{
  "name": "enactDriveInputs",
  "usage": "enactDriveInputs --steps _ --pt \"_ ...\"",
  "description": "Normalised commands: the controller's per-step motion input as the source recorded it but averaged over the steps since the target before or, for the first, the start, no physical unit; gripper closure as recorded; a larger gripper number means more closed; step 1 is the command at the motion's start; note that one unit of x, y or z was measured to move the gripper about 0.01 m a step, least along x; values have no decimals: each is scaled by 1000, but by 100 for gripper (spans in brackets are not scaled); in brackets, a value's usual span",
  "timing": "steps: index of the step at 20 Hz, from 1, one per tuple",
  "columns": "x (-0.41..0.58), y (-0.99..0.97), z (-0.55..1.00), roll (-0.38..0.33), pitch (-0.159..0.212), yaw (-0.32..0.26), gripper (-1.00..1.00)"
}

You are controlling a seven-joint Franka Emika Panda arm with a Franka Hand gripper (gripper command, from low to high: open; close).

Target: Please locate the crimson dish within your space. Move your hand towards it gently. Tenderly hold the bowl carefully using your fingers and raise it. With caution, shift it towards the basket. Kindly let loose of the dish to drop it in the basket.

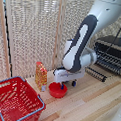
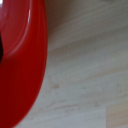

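The crimson dish [image 1: 57, 91] is a small glossy red bowl on the wooden table, right of the basket [image 1: 15, 101] in the exterior view. The basket is red mesh with a blue rim and stands at the exterior view's lower left. My hand [image 1: 67, 85] hangs low over the bowl's far right edge, with two dark blue-tipped fingers [image 1: 62, 86] apart and one at the rim. In the wrist view the bowl [image 2: 22, 60] fills one side at very close range, over pale wood. The fingers hold nothing.
A yellow box [image 1: 41, 74] stands just behind the bowl, between it and the basket. A black appliance [image 1: 111, 54] sits at the exterior view's right, with a flat black rack in front of it. A slatted screen [image 1: 32, 30] closes the back.
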Motion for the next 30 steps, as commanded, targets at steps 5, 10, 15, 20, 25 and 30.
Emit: enactDriveInputs --steps 5,10,15,20,25,30 --pt "28 209 -198 -84 0 0 100" --pt "1 203 -116 -63 0 0 100" --pt "19 258 -47 -72 0 0 100" --pt "9 384 11 -98 9 -23 100" --pt "-5 331 318 -67 109 -55 100" --pt "0 247 697 -42 136 -91 100"
